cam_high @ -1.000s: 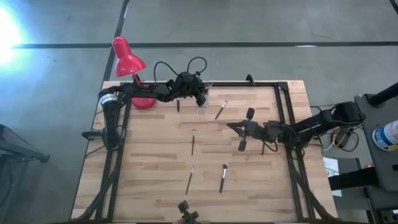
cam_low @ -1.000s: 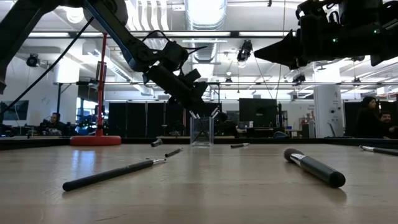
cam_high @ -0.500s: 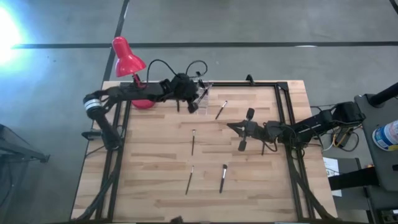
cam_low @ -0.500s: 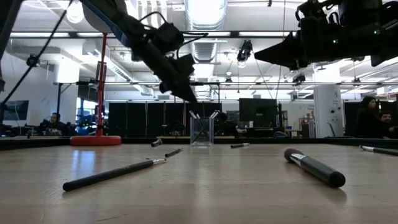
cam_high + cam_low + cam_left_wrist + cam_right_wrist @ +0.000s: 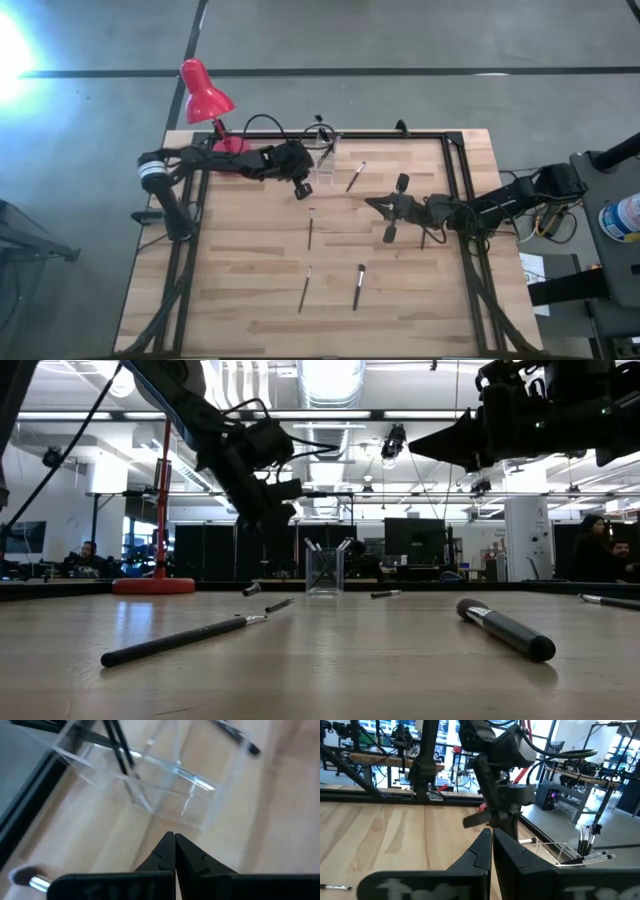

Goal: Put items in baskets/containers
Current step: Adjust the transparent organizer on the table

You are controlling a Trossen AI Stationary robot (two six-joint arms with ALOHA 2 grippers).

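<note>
The clear squarish container (image 5: 325,178) stands near the table's far edge with a few thin dark brushes (image 5: 117,745) upright in it. More brushes lie flat on the wood: one (image 5: 355,176) right of the container, three (image 5: 310,228) (image 5: 304,290) (image 5: 358,286) mid-table, and a thin one (image 5: 505,630) near the right arm. My left gripper (image 5: 302,190) hangs shut, tilted down, just left of and nearer than the container (image 5: 150,790), holding nothing. My right gripper (image 5: 368,203) waits shut and level above mid-table, right of centre.
A red desk lamp (image 5: 205,95) stands at the far left corner, its round base (image 5: 153,585) on the table. A black frame rail (image 5: 400,135) runs along the far edge and down both sides. Bare wood lies toward the near edge.
My left gripper has drawn back from above the container toward the table's left and near side, sinking slightly and tipping less steeply, and its fingers have shut on nothing. The container and the brushes in it stay where they were.
</note>
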